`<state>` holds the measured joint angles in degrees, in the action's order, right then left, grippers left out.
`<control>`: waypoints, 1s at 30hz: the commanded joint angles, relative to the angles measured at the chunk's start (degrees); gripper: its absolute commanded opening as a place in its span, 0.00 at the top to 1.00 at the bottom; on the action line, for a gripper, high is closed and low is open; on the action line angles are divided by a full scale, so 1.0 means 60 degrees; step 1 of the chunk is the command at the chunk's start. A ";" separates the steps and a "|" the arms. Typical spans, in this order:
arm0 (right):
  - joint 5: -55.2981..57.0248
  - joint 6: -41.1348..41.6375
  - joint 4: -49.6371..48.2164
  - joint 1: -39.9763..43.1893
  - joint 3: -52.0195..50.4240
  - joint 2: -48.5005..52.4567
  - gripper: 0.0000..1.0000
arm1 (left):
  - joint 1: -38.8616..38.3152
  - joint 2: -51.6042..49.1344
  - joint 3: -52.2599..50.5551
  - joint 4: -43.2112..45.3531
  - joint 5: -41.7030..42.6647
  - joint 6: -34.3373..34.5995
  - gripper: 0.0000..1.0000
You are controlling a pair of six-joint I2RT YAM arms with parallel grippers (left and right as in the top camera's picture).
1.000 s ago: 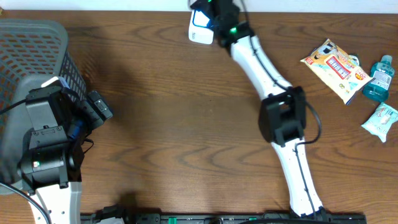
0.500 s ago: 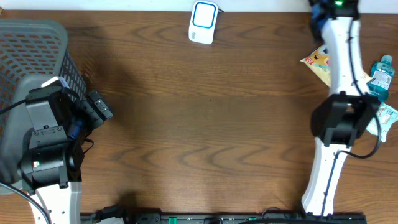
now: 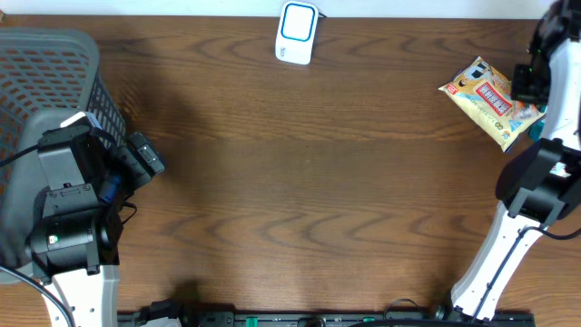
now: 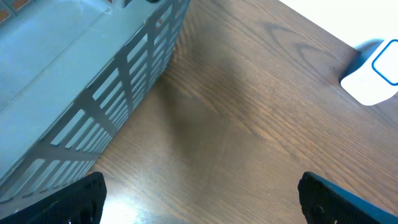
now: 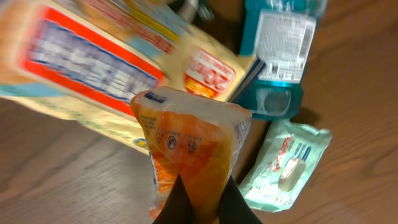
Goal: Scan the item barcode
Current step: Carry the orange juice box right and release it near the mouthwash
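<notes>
An orange snack packet (image 5: pixel 193 149) stands pinched between the dark fingers (image 5: pixel 177 205) of my right gripper (image 5: pixel 202 208), which is shut on it. In the overhead view that gripper (image 3: pixel 529 84) hangs at the far right, over a yellow pack (image 3: pixel 486 98); the orange packet cannot be made out there. The white scanner with a blue face (image 3: pixel 297 32) sits at the back centre of the table and shows in the left wrist view as well, scanner (image 4: pixel 375 74). My left gripper (image 3: pixel 145 156) rests beside the basket, jaws wide open and empty (image 4: pixel 202 208).
A grey mesh basket (image 3: pixel 54 64) fills the left side, basket wall (image 4: pixel 106 106). Under the right gripper lie the yellow pack (image 5: pixel 87 68), a teal bottle (image 5: pixel 280 56) and a mint-green wipes pack (image 5: pixel 286 162).
The right arm has swung from the scanner at the back centre over to the far right, above the pile of items. The left arm has stayed still.
</notes>
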<state>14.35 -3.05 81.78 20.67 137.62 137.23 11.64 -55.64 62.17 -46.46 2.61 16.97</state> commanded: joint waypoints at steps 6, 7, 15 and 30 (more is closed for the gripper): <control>-0.0382 0.0364 -0.0444 0.0882 -0.1392 -0.0033 0.99 | 0.0058 -0.0015 0.0051 -0.0004 -0.0117 0.0084 0.02; -0.0382 0.0368 -0.0521 0.0954 -0.1534 -0.0033 0.99 | 0.0058 -0.0015 0.0051 -0.0004 -0.0117 0.0084 0.02; -0.0397 0.0525 -0.0663 0.1191 -0.1814 -0.0036 0.81 | 0.0058 -0.0015 0.0051 -0.0004 -0.0117 0.0084 0.02; -0.0714 0.1005 -0.0517 0.1184 -0.1814 -0.1555 0.47 | 0.0058 -0.0015 0.0051 -0.0004 -0.0117 0.0084 0.02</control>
<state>11.25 1.89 78.59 27.88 126.50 134.72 11.64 -55.64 62.17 -46.44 2.61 16.97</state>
